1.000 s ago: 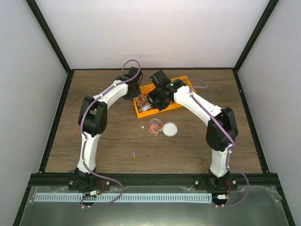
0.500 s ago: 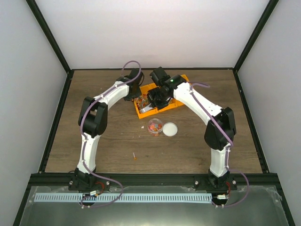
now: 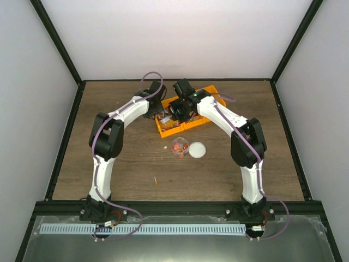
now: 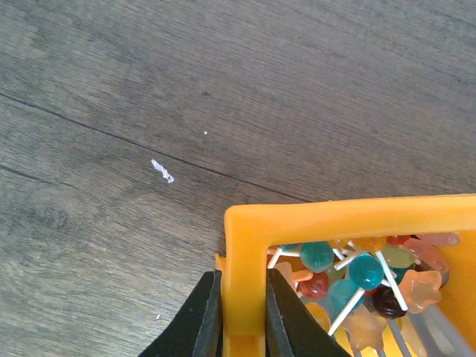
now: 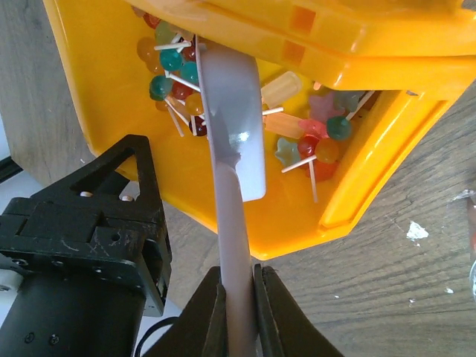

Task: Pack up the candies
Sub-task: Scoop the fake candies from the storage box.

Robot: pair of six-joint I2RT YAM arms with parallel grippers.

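Observation:
The candies [image 4: 357, 277] are small coloured sweets on white sticks, piled in the end compartment of the orange bin [image 4: 335, 222]. My left gripper [image 4: 243, 316] is shut on that bin's corner wall, one finger outside and one inside. In the right wrist view, my right gripper [image 5: 238, 312] is shut on the handle of a grey scoop [image 5: 236, 141], whose blade lies among the candies [image 5: 175, 71] in the bin [image 5: 111, 82]. From above, both grippers meet over the bin [image 3: 203, 119] at the table's far middle. A clear cup [image 3: 179, 147] in front of the bin holds some candies.
A white round lid [image 3: 197, 150] lies right of the cup. One stray sweet [image 3: 156, 182] lies on the wood nearer the arm bases, and another bit [image 3: 166, 147] sits left of the cup. The left gripper's black body [image 5: 97, 238] is close beside the scoop handle.
The right arm has swung left and its wrist has moved further over the bin's left end with the scoop. The left gripper has stayed on the bin wall.

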